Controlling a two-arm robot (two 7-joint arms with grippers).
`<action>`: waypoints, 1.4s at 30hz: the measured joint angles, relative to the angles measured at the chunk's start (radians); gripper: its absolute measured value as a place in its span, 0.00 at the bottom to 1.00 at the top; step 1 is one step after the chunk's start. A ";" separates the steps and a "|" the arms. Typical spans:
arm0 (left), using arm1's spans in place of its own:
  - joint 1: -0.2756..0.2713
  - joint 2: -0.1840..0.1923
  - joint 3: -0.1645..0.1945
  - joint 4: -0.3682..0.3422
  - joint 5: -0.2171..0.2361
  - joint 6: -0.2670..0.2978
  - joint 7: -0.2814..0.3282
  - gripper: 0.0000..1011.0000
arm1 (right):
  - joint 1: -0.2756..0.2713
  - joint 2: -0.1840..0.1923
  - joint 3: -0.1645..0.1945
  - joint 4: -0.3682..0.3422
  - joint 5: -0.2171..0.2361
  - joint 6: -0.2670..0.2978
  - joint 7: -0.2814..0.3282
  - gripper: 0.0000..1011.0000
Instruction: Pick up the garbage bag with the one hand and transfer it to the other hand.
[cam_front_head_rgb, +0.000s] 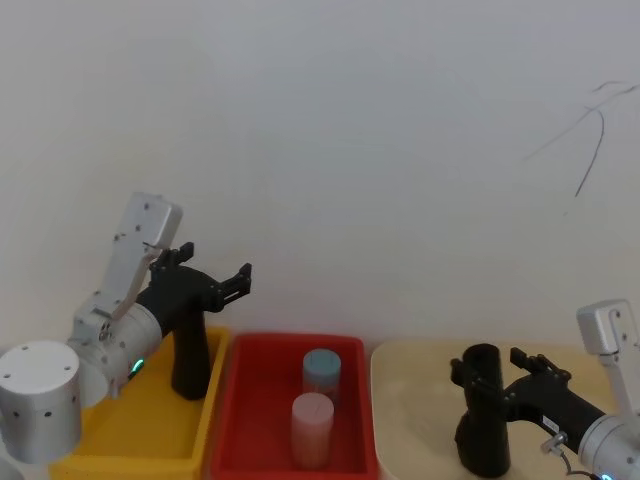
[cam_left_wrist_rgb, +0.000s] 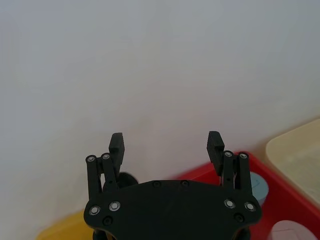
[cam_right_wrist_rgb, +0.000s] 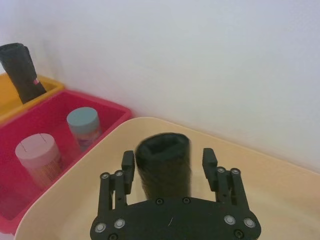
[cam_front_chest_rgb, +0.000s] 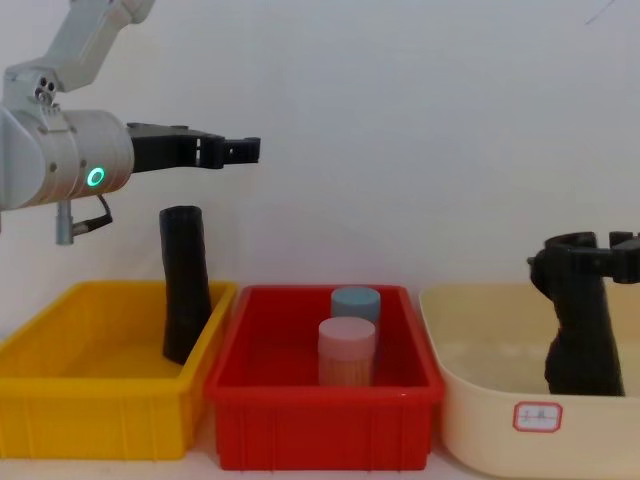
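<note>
Soft, even light is washing over me, probably from overhead, and the white wall (cam_front_head_rgb: 350, 150) is glowing bright across the upper frame. My left gripper (cam_left_wrist_rgb: 166, 142) is showing as a flat black silhouette against it. Gentle shadow is gathering inside the red bin (cam_front_chest_rgb: 320, 430) at lower centre.

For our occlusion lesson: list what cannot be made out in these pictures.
Chest view: the wall of the red bin hides the base of the pink canister.
Chest view: print on the tub label is too small.
Left wrist view: the left pincer hides most of the yellow bin.
</note>
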 joint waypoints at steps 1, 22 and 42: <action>0.004 0.001 -0.002 -0.002 0.003 0.001 0.009 0.99 | 0.000 0.000 0.001 0.001 0.000 0.002 0.000 0.83; 0.034 0.009 -0.019 -0.017 0.020 0.008 0.060 0.99 | -0.002 -0.001 0.007 0.005 0.002 0.009 -0.004 0.99; 0.039 0.010 -0.022 -0.020 0.023 0.009 0.070 0.99 | 0.002 -0.001 0.007 0.006 0.002 0.014 0.003 0.99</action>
